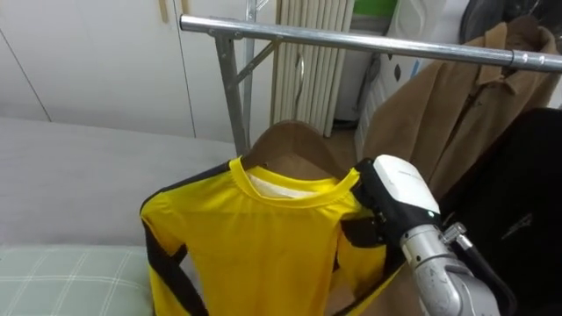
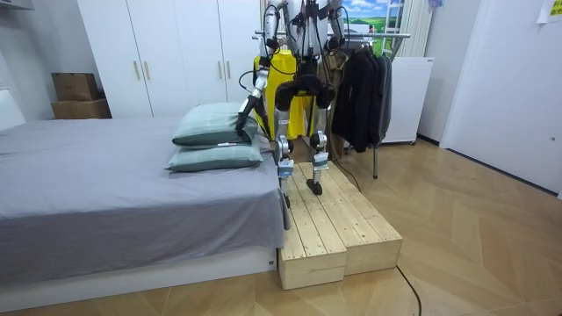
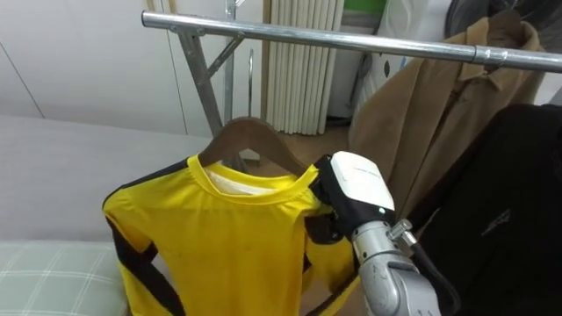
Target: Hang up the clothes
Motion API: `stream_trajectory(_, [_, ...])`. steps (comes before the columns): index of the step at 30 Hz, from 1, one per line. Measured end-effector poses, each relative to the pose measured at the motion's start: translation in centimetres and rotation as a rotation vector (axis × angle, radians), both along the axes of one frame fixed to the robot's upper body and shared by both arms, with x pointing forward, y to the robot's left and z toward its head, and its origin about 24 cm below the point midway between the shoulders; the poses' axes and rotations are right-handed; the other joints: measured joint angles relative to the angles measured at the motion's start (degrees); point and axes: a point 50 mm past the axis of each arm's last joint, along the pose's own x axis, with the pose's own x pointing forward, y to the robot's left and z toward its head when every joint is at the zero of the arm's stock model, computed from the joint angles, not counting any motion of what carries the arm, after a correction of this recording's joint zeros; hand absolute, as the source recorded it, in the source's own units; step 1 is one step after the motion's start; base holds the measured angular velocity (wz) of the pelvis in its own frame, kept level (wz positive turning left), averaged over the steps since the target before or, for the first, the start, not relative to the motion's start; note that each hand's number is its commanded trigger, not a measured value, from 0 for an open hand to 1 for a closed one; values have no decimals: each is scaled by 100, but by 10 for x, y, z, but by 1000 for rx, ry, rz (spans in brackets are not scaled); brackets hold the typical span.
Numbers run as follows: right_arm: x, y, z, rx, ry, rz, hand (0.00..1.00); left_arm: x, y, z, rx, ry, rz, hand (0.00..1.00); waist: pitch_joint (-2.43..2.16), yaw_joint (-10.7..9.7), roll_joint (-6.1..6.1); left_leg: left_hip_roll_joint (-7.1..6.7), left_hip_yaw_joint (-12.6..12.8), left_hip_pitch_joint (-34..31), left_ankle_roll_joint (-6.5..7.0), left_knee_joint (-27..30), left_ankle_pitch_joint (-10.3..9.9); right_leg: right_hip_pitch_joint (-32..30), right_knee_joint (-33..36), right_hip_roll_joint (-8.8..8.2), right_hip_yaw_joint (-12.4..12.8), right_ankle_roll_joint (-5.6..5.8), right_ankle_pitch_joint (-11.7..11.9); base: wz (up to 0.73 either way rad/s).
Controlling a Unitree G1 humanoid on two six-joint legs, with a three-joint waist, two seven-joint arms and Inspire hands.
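Yellow shirt [image 1: 255, 237], already dressed on a wooden hanger [image 1: 294, 140], in mid-air below the rail [image 1: 351, 39], near its left end and not yet hooked on.

You are carrying the load with the right hand [image 1: 399, 184]. Its fingers [image 1: 358, 230] are pinching the shirt's shoulder, and probably the hanger arm underneath. That is likely why the collar is sitting level and the cloth is draping flat instead of sliding off.

The hanger's hook is too hard to make out against the rack's upright. Judge its clearance from the rail before lifting.

To the right along the rail, a brown coat [image 1: 448, 105] and a black garment [image 1: 518, 193] are hanging close together. The bare left stretch is therefore the sensible target.

The left hand [image 2: 239, 130] is hanging low beside the pillows [image 2: 215, 132] at the edge of the bed [image 2: 105, 193]. You cannot tell how its fingers are set.

You are standing on a wooden platform [image 2: 338, 233] facing the rack, which is probably bringing the rail within reach.
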Motion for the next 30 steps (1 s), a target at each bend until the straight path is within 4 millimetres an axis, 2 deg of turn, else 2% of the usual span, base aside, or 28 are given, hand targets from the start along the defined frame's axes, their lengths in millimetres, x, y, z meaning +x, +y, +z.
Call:
stream_trajectory(11, [1,-9,2,8,-6,-31,100,0,0,0,-3,-1,-3,0,2,-15,60,2,-94,73,-6,-53,31,115,-68,-29,-139,-17,10,3])
stream_trajectory(17, [2,-14,4,14,-10,-47,100,1,0,0,1,0,-12,0,1,-82,58,-20,-294,31,-2,-50,37,133,-86,-26,-190,-19,10,8])
stream_trajectory(24, [4,-36,8,80,-6,-103,100,2,1,0,15,-20,6,0,1,-39,56,-28,-385,5,-3,-40,37,127,-98,-18,-198,-25,5,3])
stream_trajectory(30, [5,-49,-4,167,60,-154,100,1,2,0,15,-26,10,0,-5,-9,36,-28,-383,7,-3,-63,37,122,-81,-13,-197,-32,0,-1])
